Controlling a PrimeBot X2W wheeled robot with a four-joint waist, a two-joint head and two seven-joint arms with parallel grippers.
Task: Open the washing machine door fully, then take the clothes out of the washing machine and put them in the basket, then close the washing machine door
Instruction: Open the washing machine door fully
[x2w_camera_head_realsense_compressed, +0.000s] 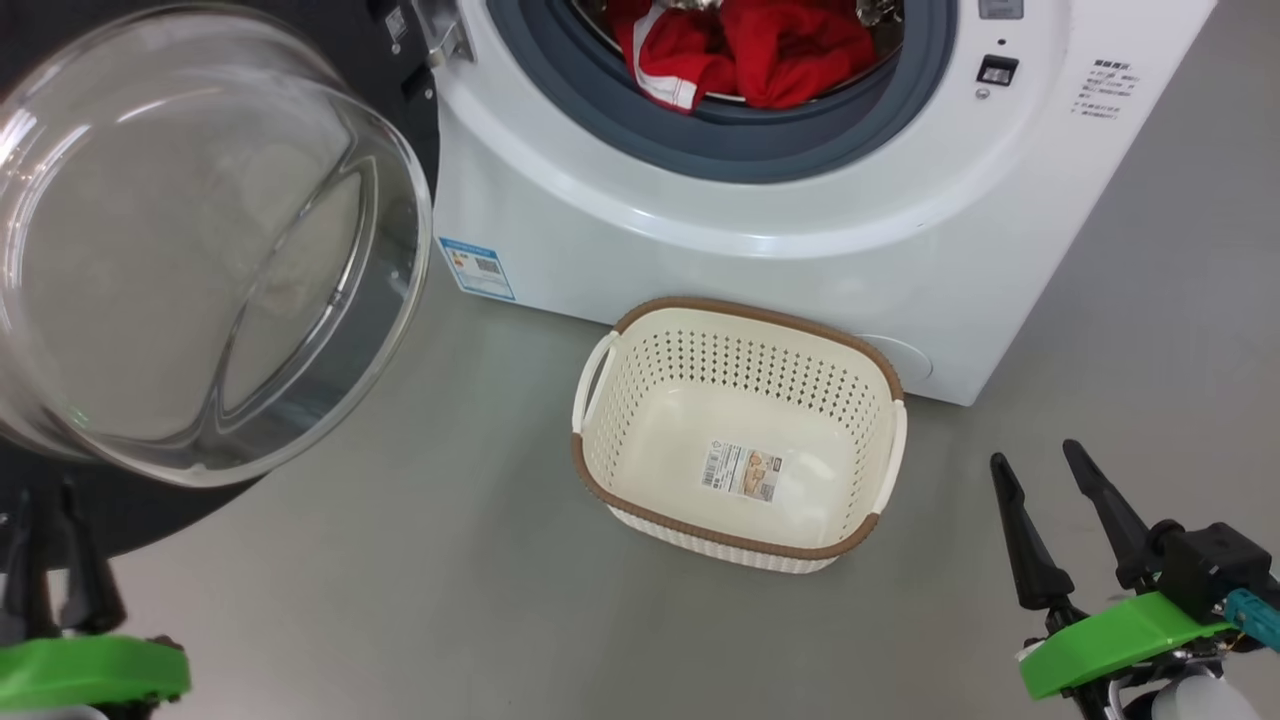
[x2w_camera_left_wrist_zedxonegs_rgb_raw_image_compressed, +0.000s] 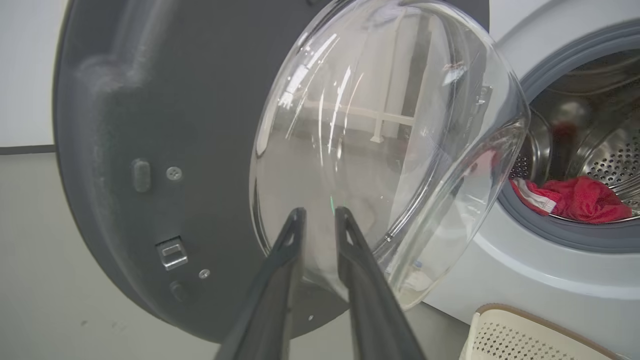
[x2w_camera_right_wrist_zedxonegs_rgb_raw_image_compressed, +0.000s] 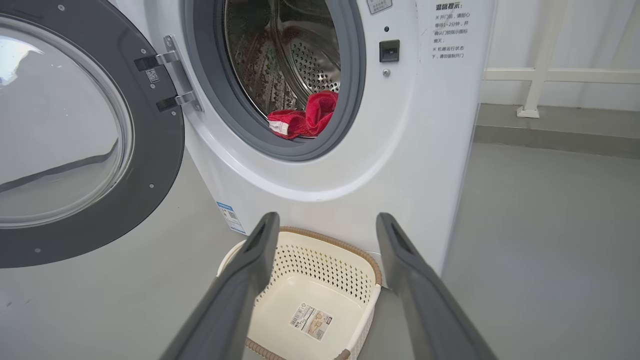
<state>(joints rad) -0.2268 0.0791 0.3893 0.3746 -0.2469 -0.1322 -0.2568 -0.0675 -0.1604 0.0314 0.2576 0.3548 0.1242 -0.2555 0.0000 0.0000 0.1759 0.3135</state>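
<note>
Standing open, the washing machine door (x2w_camera_head_realsense_compressed: 200, 250) — clothes (x2w_camera_head_realsense_compressed: 790, 50) inside drum (x2w_camera_right_wrist_zedxonegs_rgb_raw_image_compressed: 300, 65).

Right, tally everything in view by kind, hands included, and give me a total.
Washing machine: 1
Washing machine door, open: 1
Basket: 1
Red clothes, as a heap: 1 (garment number unclear)
Robot hands: 2, left hand and right hand
Total: 6

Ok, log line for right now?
door open | clothes in washing machine, at front lip | basket empty, on floor | left gripper slightly open, empty | right gripper open, empty
</note>
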